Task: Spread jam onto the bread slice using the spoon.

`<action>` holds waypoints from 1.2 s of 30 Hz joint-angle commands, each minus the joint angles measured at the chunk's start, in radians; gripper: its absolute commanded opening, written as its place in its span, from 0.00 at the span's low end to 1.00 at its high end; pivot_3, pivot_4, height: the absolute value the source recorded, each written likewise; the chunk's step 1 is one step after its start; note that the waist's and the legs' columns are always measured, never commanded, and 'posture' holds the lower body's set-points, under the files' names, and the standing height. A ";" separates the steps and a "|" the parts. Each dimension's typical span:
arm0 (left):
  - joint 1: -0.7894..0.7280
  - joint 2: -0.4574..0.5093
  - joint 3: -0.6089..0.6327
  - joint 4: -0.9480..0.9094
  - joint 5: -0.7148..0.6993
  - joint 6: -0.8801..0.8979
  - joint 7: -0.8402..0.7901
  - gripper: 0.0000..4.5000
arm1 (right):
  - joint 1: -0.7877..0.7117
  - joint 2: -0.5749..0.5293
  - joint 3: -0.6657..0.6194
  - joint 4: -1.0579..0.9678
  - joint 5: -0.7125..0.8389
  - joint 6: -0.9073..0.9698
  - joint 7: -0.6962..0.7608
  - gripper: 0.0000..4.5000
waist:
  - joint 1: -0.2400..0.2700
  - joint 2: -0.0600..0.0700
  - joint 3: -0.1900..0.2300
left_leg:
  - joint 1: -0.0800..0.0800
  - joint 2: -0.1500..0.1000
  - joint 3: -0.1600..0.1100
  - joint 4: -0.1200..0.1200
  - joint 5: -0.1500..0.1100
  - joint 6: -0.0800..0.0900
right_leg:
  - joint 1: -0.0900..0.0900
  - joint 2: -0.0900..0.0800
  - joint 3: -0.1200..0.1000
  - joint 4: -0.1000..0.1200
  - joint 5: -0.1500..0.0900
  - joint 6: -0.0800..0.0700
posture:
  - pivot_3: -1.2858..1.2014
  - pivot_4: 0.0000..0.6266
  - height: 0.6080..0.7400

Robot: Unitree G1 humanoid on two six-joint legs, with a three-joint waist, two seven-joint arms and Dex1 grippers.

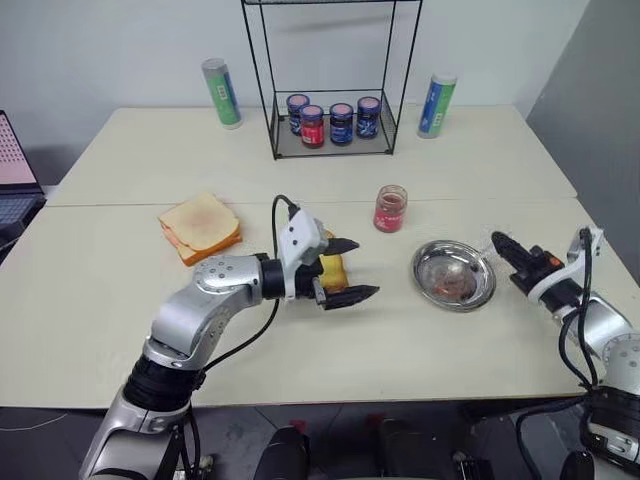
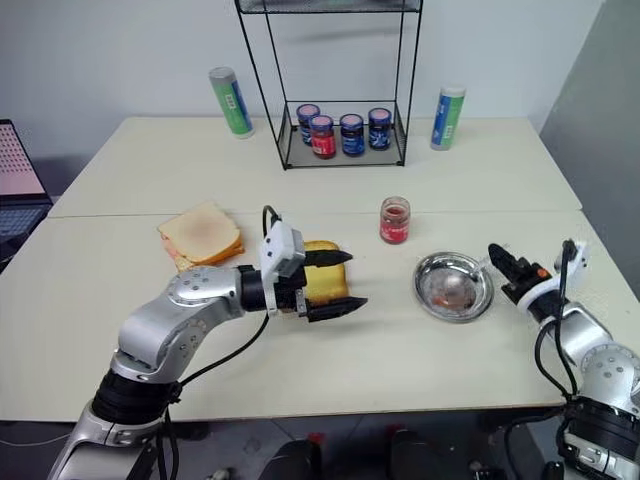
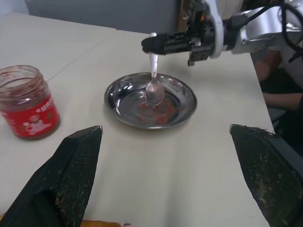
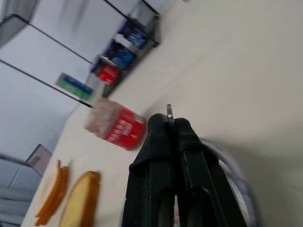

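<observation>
Fig.: spoon pick-up at the dish, bread waiting at table centre. R gripper [image 3: 150, 44] has its fingers closed together on the top of the handle of the spoon [image 3: 154, 80]; the spoon hangs nearly upright, long axis vertical, bowl downward and at or just above the floor of the steel dish [image 3: 184, 106], which carries red smears. Whether the bowl touches the dish cannot be told. L gripper [image 1: 348, 268] hovers over the bread slice [image 2: 322, 282] w/ its fingers [image 3: 78, 163] wide apart and nothing between them; it points toward the dish. The bread lies flat under and just behind the L fingers, toward the robot's left of the dish and well apart from it. The jam jar [image 1: 390, 209] stands upright, lid off, between bread and dish and a little farther back. A paler slice [image 1: 200, 226] sits further left; the wire rack [image 1: 335, 130] w/ four dark-lidded jars stands at the back. Key relation: the bread lies to the left of the held spoon, across bare table, so the R arm holds the tool while the L arm is nearer the bread. Judgement: next step likely needs the spoon lifted to the open jam jar and put bowl-down into it for jam, before going to the slice; L gripper overhangs the slice and could obstruct.
</observation>
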 commanded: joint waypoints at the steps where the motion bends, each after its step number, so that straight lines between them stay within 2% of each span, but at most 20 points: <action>1: 0.048 0.029 0.051 -0.071 -0.038 0.008 -0.007 1.00 | -0.105 -0.001 0.000 -0.125 0.123 0.015 -0.110 0.02 | -0.001 0.000 0.000 | 0.000 0.000 0.000 0.000 0.000 0.000 | 0.000 0.000 0.000 0.000 0.000 0.000 | 0.52 0.24 1.00; 5: 0.063 0.007 0.107 -0.068 -0.060 0.008 0.046 1.00 | -0.227 -0.006 0.061 -0.115 0.115 0.010 -0.144 0.02 | 0.001 0.000 0.000 | -0.001 0.000 -0.001 0.000 0.000 0.000 | 0.000 0.000 -0.001 0.000 0.000 0.000 | 0.52 0.24 1.00; 13: 0.073 -0.084 0.109 -0.051 -0.005 -0.040 0.181 1.00 | -0.486 -0.012 0.284 0.094 -0.218 -0.144 -0.026 0.02 | 0.001 0.000 0.000 | -0.001 0.000 -0.001 0.000 0.000 0.000 | -0.001 0.000 -0.001 -0.001 0.000 0.000 | 0.52 0.24 1.00; 23: 0.097 -0.115 0.104 -0.065 0.030 -0.059 0.238 1.00 | -0.582 0.008 0.420 0.333 -0.508 -0.313 0.135 0.02 | 0.004 0.000 0.000 | -0.004 -0.001 0.000 0.001 0.000 0.000 | -0.003 -0.003 -0.002 0.000 0.000 0.000 | 0.52 0.24 1.00; 36: 0.095 -0.089 0.123 -0.070 0.025 -0.059 0.240 1.00 | -0.654 0.084 0.440 0.517 -0.700 -0.486 0.204 0.02 | 0.000 0.000 0.000 | -0.006 -0.001 0.000 0.001 0.000 0.000 | -0.006 -0.003 -0.002 0.002 0.000 0.000 | 0.52 0.24 1.00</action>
